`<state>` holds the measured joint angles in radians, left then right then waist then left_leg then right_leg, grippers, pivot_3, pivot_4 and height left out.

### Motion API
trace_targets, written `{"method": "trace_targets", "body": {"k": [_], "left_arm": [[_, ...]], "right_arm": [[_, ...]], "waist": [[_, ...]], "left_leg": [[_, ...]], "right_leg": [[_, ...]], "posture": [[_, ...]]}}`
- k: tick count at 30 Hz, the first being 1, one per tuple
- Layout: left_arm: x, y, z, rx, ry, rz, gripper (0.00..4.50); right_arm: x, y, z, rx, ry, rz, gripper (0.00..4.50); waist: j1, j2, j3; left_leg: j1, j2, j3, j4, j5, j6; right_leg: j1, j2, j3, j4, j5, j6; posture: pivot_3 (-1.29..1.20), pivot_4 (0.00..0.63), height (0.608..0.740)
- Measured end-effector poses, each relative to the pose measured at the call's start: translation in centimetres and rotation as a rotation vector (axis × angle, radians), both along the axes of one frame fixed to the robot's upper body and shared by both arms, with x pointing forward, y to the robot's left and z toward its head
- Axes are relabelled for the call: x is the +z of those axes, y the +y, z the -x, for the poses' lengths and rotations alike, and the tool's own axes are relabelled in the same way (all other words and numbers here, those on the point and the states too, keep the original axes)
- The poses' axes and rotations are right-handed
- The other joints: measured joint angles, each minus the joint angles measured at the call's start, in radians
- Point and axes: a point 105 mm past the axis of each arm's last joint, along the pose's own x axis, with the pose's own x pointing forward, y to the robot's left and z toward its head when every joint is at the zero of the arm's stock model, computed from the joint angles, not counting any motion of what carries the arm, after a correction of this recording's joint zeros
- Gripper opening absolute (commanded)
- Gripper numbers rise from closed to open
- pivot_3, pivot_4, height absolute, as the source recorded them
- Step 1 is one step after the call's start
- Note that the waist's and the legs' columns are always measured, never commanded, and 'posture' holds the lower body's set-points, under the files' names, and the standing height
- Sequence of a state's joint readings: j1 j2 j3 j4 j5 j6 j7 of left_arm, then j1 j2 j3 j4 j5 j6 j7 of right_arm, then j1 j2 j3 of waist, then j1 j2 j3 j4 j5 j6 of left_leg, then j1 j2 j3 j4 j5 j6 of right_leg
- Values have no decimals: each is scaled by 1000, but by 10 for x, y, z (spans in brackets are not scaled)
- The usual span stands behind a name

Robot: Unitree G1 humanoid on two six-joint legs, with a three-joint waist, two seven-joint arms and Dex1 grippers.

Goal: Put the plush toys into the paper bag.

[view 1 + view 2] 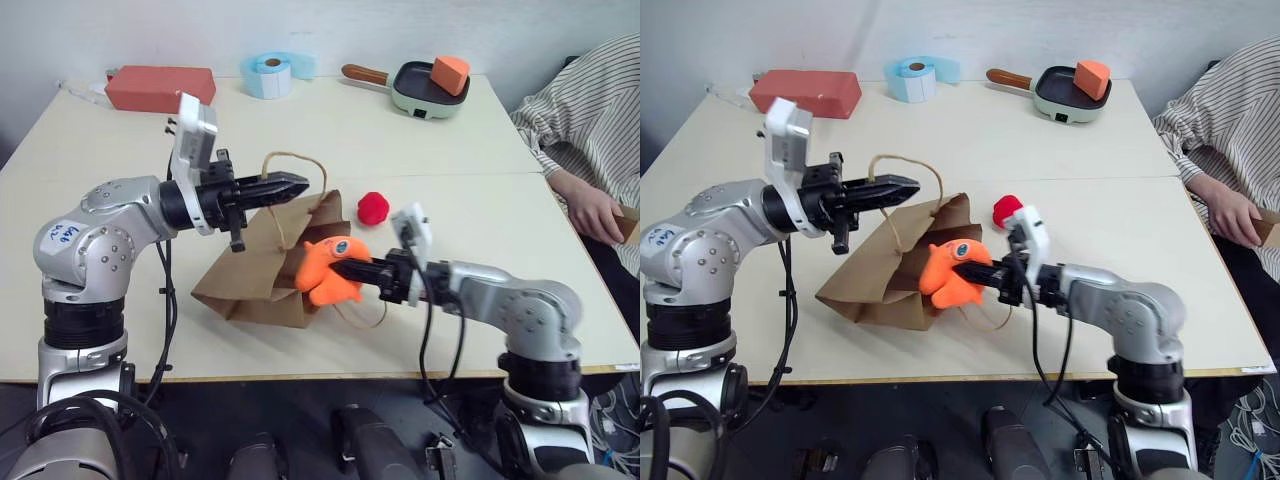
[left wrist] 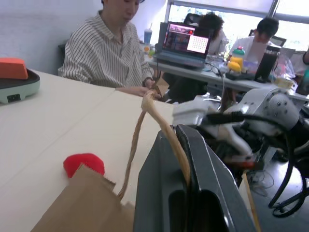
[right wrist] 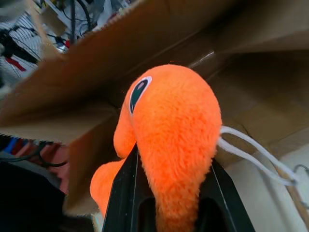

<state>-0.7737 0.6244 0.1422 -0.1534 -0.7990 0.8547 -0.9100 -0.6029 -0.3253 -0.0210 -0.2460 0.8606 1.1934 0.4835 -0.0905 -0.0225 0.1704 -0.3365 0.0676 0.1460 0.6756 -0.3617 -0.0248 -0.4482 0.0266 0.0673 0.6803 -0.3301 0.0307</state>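
Note:
The brown paper bag (image 1: 255, 268) lies on its side on the table, its mouth facing right. My left gripper (image 1: 297, 184) is shut on one of its cord handles (image 2: 159, 121) and holds that side of the mouth lifted. The orange plush creature (image 1: 325, 270) hangs right at the bag's mouth, with my right gripper (image 1: 345, 270) shut on it; the right wrist view has the orange plush (image 3: 174, 130) squeezed between both fingers, the bag's inside just behind. On the table just past the bag sits the red fuzzy ball (image 1: 373, 207), apart from both grippers.
At the table's far edge stand a red box (image 1: 160, 86), a light blue tape roll (image 1: 270, 74) and a green pan (image 1: 425, 88) with an orange block (image 1: 449, 73). A person in a striped shirt (image 1: 590, 110) sits at the right side, one hand (image 1: 592, 215) by the table edge.

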Motion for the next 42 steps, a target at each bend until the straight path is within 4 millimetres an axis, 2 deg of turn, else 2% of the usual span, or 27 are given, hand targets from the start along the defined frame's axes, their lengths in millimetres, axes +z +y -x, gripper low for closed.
{"method": "trace_targets", "body": {"k": [4, 7, 11, 14, 16, 19, 25, 27, 29, 31, 32, 34, 38, 40, 42], "left_arm": [[-6, -5, 3, -26, 13, -9, 0], [-9, -9, 4, -42, 15, -16, 0], [-9, -9, 4, -39, 4, -20, 0], [-11, -6, 4, -26, 3, -24, 0], [-12, -5, 3, -16, 5, -28, 0], [-10, 2, 1, 19, -1, -33, 0], [-13, 13, -3, 79, 3, -23, 0], [-13, 13, -3, 86, 4, -23, 0], [-13, 16, -3, 96, 0, -31, 0], [-12, 18, -3, 105, -4, -36, 0], [-11, 18, -3, 107, -5, -36, 0], [-11, 19, -3, 112, -8, -35, 0], [-8, 19, -3, 113, -15, -34, 0], [-7, 18, -3, 112, -18, -34, 0], [-7, 18, -3, 113, -19, -34, 0]], "right_arm": [[-3, 34, -26, 38, -40, 88, 145], [-9, 52, -42, 33, -55, 126, 145], [-10, 69, -55, 55, -78, 139, 1488], [-9, 71, -58, 64, -121, 142, 2570], [-3, 63, -55, 77, -159, 141, 3227], [6, 38, -44, 73, -203, 115, 4218], [0, -21, -10, 29, -199, 144, 4218], [15, -44, -16, -73, -222, 110, 4218], [32, -69, -31, -221, -270, 78, 4218], [36, -87, -53, -363, -308, 98, 4218], [32, -91, -65, -423, -315, 116, 4218], [16, -88, -90, -509, -308, 151, 4218], [-26, -53, -127, -557, -246, 225, 4218], [-36, -45, -137, -573, -249, 257, 3829], [-38, -47, -143, -589, -265, 270, 3256]], "waist": [[-12, 0, 0], [-18, 0, 0], [-23, 0, 0], [-23, 0, 0], [-21, 0, 0], [-16, 0, 0], [-9, 0, 0], [-13, 0, 0], [-16, -1, 0], [-21, -1, 0], [-22, -1, 0], [-29, -1, 0], [-45, 0, 1], [-47, 0, 1], [-45, 0, 1]], "left_leg": [[0, 0, 0, 1, 0, 0], [-1, 0, 0, 1, 0, 0], [-1, 0, -1, 1, 0, 0], [-1, 0, -1, 1, 0, 0], [-2, 0, -2, 1, 0, 0], [-4, 0, -5, 1, 0, 0], [-4, 0, -5, 1, 0, 0], [-4, 0, -5, 2, 0, 0], [-2, 0, -5, 2, 0, 0], [-2, -1, -4, 2, 0, 0], [-1, -1, -3, 1, 0, 0], [0, 0, -2, 1, 0, 0], [0, -1, -1, 0, 1, 0], [0, 0, -1, 0, 1, 0], [-1, 0, -2, 0, 1, 0]], "right_leg": [[0, 0, -1, 1, 0, 0], [-1, 0, -1, 1, 0, 0], [-1, -1, -2, 1, 0, 0], [-1, -1, -2, 1, 0, 0], [-1, -1, -3, 1, 0, 0], [0, -2, -5, -1, 0, 0], [0, -3, -6, -1, 0, 0], [0, -3, -5, 0, 0, 0], [1, -2, -5, 1, 0, 0], [1, -2, -5, 1, 0, 0], [1, -2, -4, 1, 0, 0], [1, -1, -3, 1, 0, 0], [0, -1, -3, 2, 0, 0], [0, -1, -3, 2, 0, 0], [0, -2, -4, 1, 0, 0]], "posture": [[0, 150, 740], [0, 150, 740], [0, 150, 740], [0, 150, 740], [0, 150, 740], [0, 150, 740], [0, 150, 740], [0, 150, 740], [0, 150, 740], [0, 150, 740], [0, 150, 740], [0, 150, 740], [0, 150, 740], [0, 150, 740], [0, 150, 740]]}}
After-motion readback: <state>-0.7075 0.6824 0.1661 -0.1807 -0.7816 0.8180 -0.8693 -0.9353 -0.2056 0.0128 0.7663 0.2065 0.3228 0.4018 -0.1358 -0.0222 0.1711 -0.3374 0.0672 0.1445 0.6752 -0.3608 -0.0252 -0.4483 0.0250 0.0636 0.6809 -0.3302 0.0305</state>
